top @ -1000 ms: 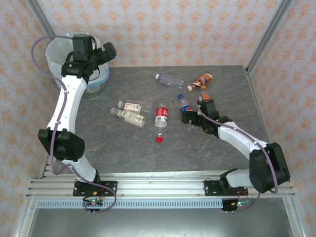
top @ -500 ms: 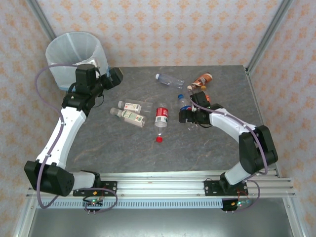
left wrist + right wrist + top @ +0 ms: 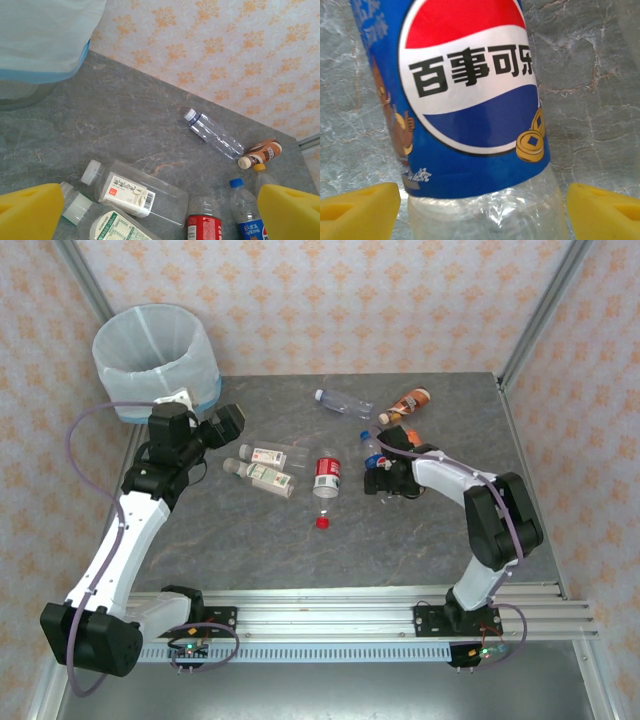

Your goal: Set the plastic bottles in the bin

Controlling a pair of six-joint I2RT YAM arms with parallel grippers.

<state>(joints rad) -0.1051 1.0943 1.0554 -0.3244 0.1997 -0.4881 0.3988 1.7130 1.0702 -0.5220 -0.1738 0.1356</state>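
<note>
Several plastic bottles lie on the grey table (image 3: 250,540): two white-labelled ones (image 3: 262,466) (image 3: 135,192), a red-labelled one (image 3: 328,473) (image 3: 204,226), a clear one (image 3: 343,402) (image 3: 215,135), a brown one (image 3: 410,402) (image 3: 262,152) and a blue-labelled one (image 3: 372,450) (image 3: 470,90). My right gripper (image 3: 380,478) (image 3: 482,210) is open, and its yellow fingertips (image 3: 360,210) straddle the blue bottle's clear lower end with slim gaps. My left gripper (image 3: 226,426) (image 3: 160,212) is wide open above the white-labelled bottles and holds nothing. The bin (image 3: 155,355) (image 3: 40,40) stands at the far left corner.
A red cap (image 3: 322,523) sits on the front end of the red-labelled bottle. An orange-capped bottle (image 3: 259,169) pokes out beside the blue one. Metal frame posts (image 3: 535,310) rise at the table's far corners.
My left arm has swung from over the bin down toward the white-labelled bottles. My right gripper has shifted onto the blue bottle and its jaws have narrowed.
</note>
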